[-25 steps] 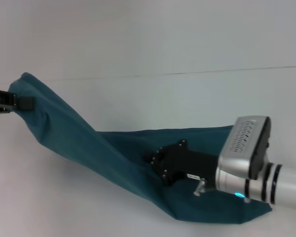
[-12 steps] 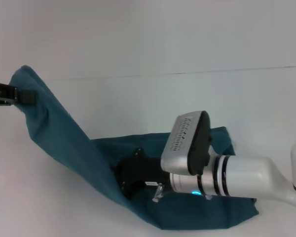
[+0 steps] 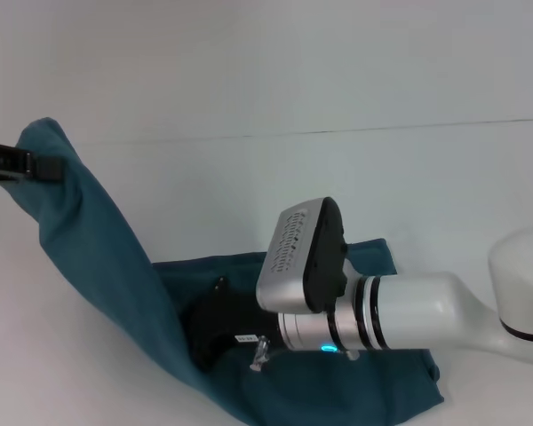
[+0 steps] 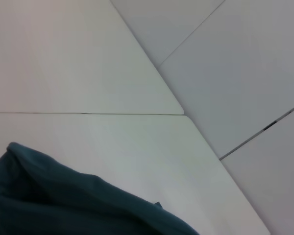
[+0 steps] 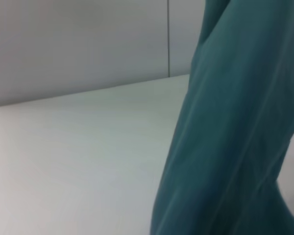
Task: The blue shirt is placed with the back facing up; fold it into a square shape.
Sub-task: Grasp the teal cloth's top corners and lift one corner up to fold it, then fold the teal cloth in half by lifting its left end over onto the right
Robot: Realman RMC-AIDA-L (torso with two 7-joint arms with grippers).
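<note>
The blue shirt (image 3: 107, 257) lies partly on the white table (image 3: 293, 177), with its left end lifted high off the surface. At the far left my left gripper (image 3: 49, 167) is shut on that raised end. A sagging fold of cloth runs from there down to my right gripper (image 3: 197, 342), low at the front and shut on the shirt, its fingertips buried in the fabric. The rest of the shirt lies mostly flat under the right arm (image 3: 400, 311). The left wrist view shows a shirt edge (image 4: 63, 205), and the right wrist view shows hanging shirt cloth (image 5: 235, 122).
A thin seam (image 3: 382, 130) crosses the white table behind the shirt. In the left wrist view the table's edge (image 4: 201, 132) meets pale wall panels. My right arm's silver wrist housing (image 3: 302, 253) stands over the shirt's middle.
My right gripper has moved left across the table, and the shirt's right part has been dragged left with it. The left gripper stays nearly still, holding the raised end.
</note>
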